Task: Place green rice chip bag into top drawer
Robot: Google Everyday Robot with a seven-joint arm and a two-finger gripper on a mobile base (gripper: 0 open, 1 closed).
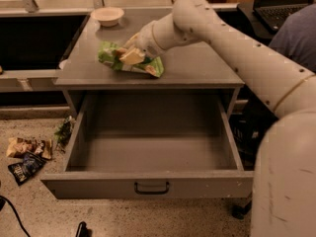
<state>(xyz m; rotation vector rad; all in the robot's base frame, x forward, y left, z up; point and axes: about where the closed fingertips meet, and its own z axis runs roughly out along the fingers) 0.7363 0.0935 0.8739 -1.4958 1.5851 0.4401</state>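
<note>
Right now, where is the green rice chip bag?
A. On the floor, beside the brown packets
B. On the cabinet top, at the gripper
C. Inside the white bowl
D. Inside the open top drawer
B: the green rice chip bag lies on the grey cabinet top with the gripper on it, while the top drawer below stands open with nothing inside.
</note>
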